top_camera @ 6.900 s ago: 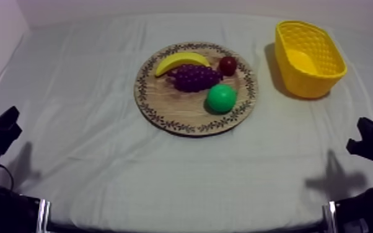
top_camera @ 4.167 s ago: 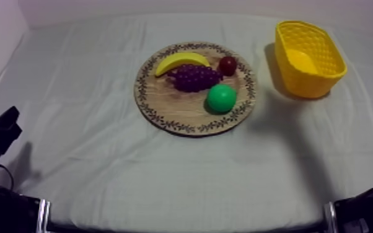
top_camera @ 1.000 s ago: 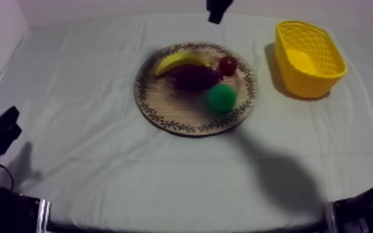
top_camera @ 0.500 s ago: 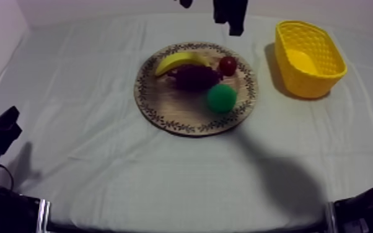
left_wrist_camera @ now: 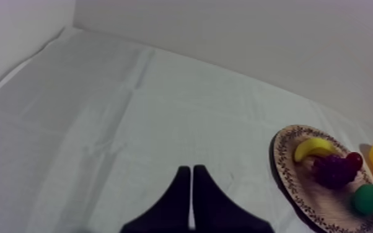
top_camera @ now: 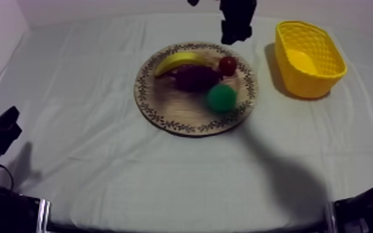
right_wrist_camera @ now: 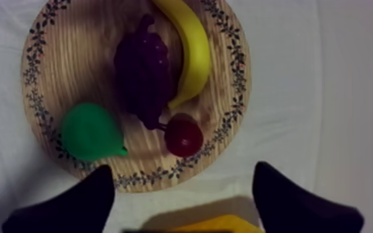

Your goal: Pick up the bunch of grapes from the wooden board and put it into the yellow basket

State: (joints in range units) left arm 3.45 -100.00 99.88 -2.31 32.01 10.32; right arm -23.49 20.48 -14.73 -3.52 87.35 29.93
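Right pincer hangs spread wide, nothing between its fingers, above the board at the rim nearest the small red fruit. From the top view I see it as a dark shape by the far edge of the table, its arm cut off by the frame. The bunch of grapes lies in the board's middle, against the banana, its stem away from the red fruit; the pear sits nearer the rim. A yellow sliver between my fingers is too cropped to identify. The basket stands near the table's far right corner, apart from the board. Left pincer is clenched on nothing, low by the near left corner.
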